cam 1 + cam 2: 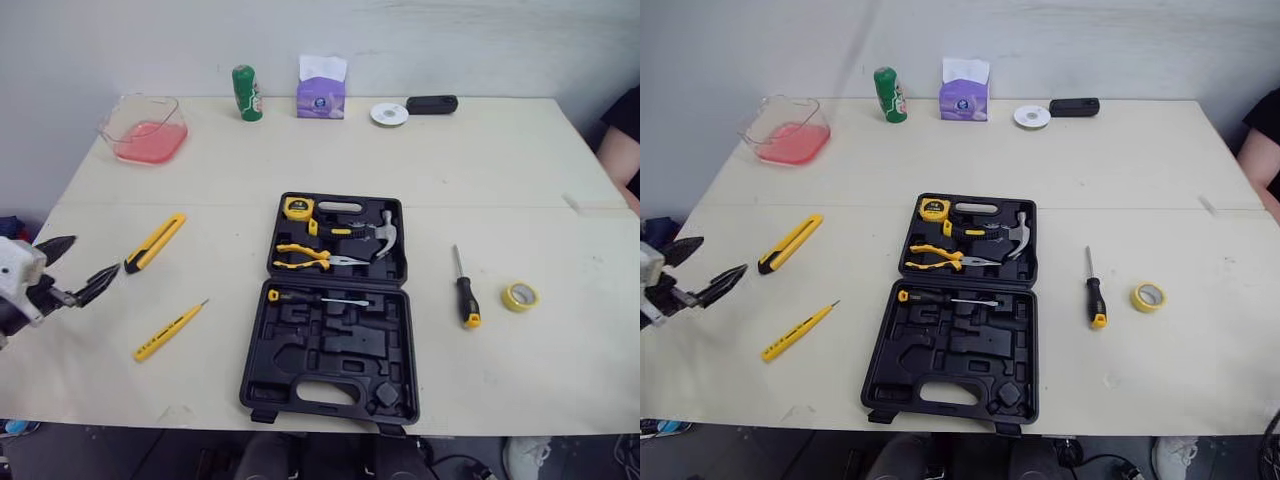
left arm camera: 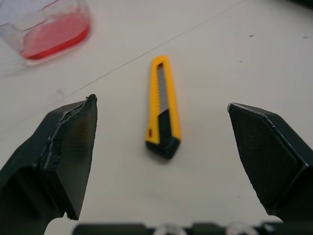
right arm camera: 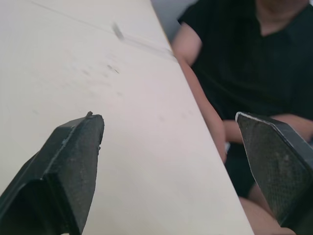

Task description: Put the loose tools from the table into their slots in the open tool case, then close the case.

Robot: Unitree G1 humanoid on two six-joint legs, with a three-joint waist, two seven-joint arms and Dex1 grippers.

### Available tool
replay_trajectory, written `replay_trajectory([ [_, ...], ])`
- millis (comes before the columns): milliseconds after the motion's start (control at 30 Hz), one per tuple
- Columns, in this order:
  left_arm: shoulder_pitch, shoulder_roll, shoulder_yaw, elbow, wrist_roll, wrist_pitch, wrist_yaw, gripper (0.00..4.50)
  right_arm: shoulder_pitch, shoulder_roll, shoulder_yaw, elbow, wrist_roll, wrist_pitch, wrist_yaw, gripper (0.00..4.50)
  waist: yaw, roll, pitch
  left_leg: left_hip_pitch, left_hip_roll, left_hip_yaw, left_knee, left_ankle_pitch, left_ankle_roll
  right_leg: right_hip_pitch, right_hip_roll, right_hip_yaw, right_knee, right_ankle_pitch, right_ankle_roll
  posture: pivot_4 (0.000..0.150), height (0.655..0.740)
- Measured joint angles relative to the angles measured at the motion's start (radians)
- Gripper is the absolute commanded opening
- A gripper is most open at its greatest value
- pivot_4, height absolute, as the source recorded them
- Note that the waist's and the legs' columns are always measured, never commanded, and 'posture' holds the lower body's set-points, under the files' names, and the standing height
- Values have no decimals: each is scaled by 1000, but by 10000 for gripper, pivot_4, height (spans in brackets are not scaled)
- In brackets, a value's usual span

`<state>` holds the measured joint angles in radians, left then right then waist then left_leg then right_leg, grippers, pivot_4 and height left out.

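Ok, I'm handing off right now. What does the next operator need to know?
Left gripper: jaws open, empty, facing the knife on the table's left side.
Right gripper: jaws open, empty, over the table's right edge, near a person.
Loose: knife and yellow driver left of the case; black driver and tape roll right of it.
Done: tape measure, pliers, hammer and one screwdriver sit in the open case.
Left: slot the loose items, then close the case.
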<state>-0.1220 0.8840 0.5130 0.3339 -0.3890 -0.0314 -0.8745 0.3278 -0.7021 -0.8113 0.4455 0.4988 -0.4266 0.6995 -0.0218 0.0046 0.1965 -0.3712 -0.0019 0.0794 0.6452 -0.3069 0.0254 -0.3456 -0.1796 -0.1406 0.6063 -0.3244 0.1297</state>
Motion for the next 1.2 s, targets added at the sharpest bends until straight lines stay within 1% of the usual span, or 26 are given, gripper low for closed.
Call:
replay_trajectory([
  [33,-4,0,-9,-30,-9,15,-8,44859,29,8,21,-83,12,49,-9,45000,3,0,0,0,0,0,-1,0,0,-1,0,1,0,0,0,1500,7400],
  [100,-19,-4,-44,-142,-43,61,-31,44859,105,32,88,-378,74,240,-68,45000,10,0,0,-2,1,0,0,0,-1,-2,2,2,0,0,-1,1500,7400],
  [167,-37,-10,-78,-249,-81,109,-47,44859,151,38,141,-626,160,408,-117,45000,16,0,0,-3,1,2,0,0,-1,-4,2,5,1,0,-1,1500,7400],
  [200,-38,-10,-94,-298,-103,142,-57,44859,177,36,151,-721,192,475,-130,45000,19,0,0,-3,1,2,0,0,-1,-5,2,5,1,0,-1,1500,7400],
  [300,-46,-11,-137,-387,-162,237,-89,44859,203,9,176,-895,263,634,-172,45000,24,0,0,-4,1,4,0,-1,0,-5,5,6,0,0,0,1500,7400],
  [333,-73,-16,-164,-406,-175,264,-98,44859,192,-10,181,-947,307,704,-204,45000,25,0,1,-4,1,4,1,-1,1,-6,9,7,0,0,0,1500,7400],
  [467,-168,-33,-256,-481,-193,299,-138,44859,117,-122,246,-1142,476,949,-355,45000,31,-4,2,-5,2,6,2,0,1,-9,11,10,1,0,0,1500,7400],
  [533,-182,-48,-303,-519,-194,300,-168,44859,78,-169,266,-1191,546,1067,-463,45000,36,-4,2,-6,3,8,1,1,4,-10,12,11,1,0,0,1500,7400],
  [633,-183,-85,-341,-558,-205,317,-189,44859,47,-188,263,-1192,615,1182,-595,45000,46,-4,3,-11,5,9,2,2,5,-14,15,10,2,0,0,1500,7400],
  [667,-183,-90,-351,-567,-211,320,-194,44859,39,-190,258,-1192,637,1207,-626,45000,47,-4,2,-15,5,9,4,3,6,-16,15,9,2,1,0,1500,7400],
  [800,-191,-112,-375,-605,-218,340,-201,44859,41,-229,252,-1195,689,1296,-689,45000,49,-5,3,-16,4,10,4,3,9,-16,16,5,0,2,2,1500,7400],
  [900,-203,-137,-413,-654,-240,360,-212,44859,13,-232,262,-1199,714,1340,-758,45000,49,-6,3,-17,3,10,6,3,10,-15,15,5,-2,3,5,1500,7400],
  [1033,-207,-142,-486,-703,-248,382,-252,44859,-82,-211,332,-1178,748,1390,-891,45000,46,-7,3,-16,3,12,6,4,11,-16,15,6,-3,6,5,1500,7400],
  [1200,-207,-150,-513,-710,-237,374,-278,44859,-151,-209,393,-1152,784,1432,-951,45000,48,-7,3,-16,4,12,6,5,11,-17,15,7,-3,6,4,1500,7400],
])
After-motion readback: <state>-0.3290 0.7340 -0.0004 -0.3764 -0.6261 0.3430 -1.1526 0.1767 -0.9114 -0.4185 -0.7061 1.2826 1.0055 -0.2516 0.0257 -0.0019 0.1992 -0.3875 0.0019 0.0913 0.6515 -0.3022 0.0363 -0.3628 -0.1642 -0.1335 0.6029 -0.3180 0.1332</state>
